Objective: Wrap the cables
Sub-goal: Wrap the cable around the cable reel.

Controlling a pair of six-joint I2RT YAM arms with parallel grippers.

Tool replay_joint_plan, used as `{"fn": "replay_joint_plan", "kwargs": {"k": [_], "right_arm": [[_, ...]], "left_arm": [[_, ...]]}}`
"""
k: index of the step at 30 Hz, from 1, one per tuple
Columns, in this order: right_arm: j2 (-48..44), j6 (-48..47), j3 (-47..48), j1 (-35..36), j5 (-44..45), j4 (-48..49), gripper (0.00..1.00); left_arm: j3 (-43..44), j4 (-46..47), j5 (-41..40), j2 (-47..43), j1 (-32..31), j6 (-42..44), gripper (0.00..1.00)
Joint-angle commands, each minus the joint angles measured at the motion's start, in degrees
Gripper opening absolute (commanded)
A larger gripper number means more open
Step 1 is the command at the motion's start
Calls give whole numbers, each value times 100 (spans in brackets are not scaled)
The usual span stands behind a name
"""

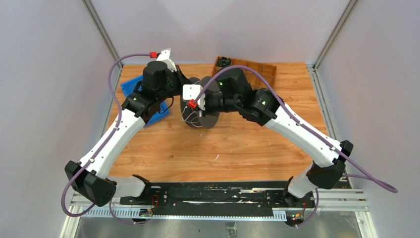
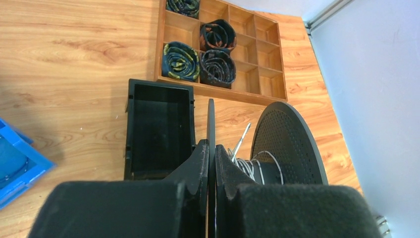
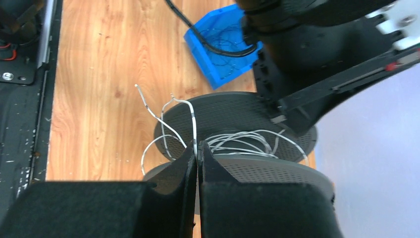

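Observation:
A black spool (image 1: pixel 204 119) with two perforated flanges is held in the air between the arms. The thin white cable (image 3: pixel 237 141) is partly wound on its hub, with loose loops and a free end (image 3: pixel 143 99) sticking out to one side. My left gripper (image 2: pixel 211 148) is shut on the edge of one spool flange (image 2: pixel 211 116); the other flange (image 2: pixel 289 141) and cable turns (image 2: pixel 250 167) show beside it. My right gripper (image 3: pixel 197 151) is shut on a strand of the cable (image 3: pixel 193 124) just above the spool. In the top view both grippers (image 1: pixel 190 87) (image 1: pixel 196 115) meet at the spool.
A wooden divided tray (image 2: pixel 270 82) with rolled dark bundles (image 2: pixel 181 60) lies at the back. A black open box (image 2: pixel 158 126) sits on the table. A blue tray (image 3: pixel 218 49) with thin wires lies at the left. Purple robot cords (image 1: pixel 116 94) arc over both arms.

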Motion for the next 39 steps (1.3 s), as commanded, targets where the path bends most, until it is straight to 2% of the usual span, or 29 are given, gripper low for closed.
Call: {"fn": "replay_joint_plan", "kwargs": {"k": [1, 17, 39], "right_arm": [[-18, -233, 316, -116, 295, -159, 1], [-132, -669, 467, -553, 674, -159, 1], [-105, -913, 619, -1531, 791, 152, 1]], "left_arm": [[-31, 404, -73, -188, -130, 146, 0], [-98, 452, 48, -195, -288, 318, 0], [-147, 499, 165, -201, -658, 817, 0]]}}
